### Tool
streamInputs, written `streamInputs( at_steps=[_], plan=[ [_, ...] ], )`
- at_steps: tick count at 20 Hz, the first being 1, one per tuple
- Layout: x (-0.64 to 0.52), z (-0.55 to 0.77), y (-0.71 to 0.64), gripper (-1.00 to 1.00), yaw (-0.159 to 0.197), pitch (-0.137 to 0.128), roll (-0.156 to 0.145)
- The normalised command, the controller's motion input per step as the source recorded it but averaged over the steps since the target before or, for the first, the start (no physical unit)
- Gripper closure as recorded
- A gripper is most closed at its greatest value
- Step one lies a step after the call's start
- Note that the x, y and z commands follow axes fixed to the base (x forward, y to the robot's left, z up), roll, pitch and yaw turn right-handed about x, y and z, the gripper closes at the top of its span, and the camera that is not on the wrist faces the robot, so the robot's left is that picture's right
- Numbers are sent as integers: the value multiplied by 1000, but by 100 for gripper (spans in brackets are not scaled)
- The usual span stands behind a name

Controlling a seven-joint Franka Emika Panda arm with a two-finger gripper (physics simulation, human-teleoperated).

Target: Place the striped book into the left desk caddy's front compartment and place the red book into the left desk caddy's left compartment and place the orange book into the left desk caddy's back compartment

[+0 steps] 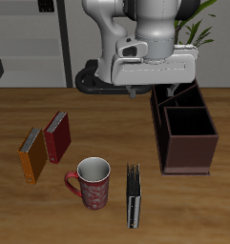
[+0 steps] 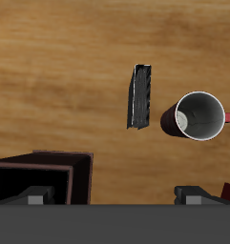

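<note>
Three books wait on the wooden table, and in the exterior view we see them from the front and above. The striped book stands upright on its edge near the table's front edge, just beside a red patterned mug. The red book and the orange book stand side by side, a narrow gap between them, well apart from the left desk caddy. We judge the striped book thin, stiff and light, likely to tip if nudged, so we would pinch it across its narrow thickness near the top edge. The two thicker books look steadier and offer broad flat covers to squeeze. The caddy's compartments look empty from here, and so does the mug. The gripper hangs high above the caddy's back end; we cannot tell from this view how wide it is.

In the wrist view we look straight down. The striped book shows as a narrow dark sliver, with the mug just beside it, its pale inside bare. One corner of the caddy shows dark and empty. The two fingertips sit well apart with nothing between them, so we judge the hand wide open and holding nothing
</note>
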Motion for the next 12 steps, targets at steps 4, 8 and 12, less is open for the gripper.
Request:
streamInputs(
  at_steps=[4,8,12],
  plan=[
    [361,-66,-260,-100,-1,33,89],
    [377,-112,-317,-100,12,23,49],
    [319,-117,-197,-100,22,-2,56]
  ],
)
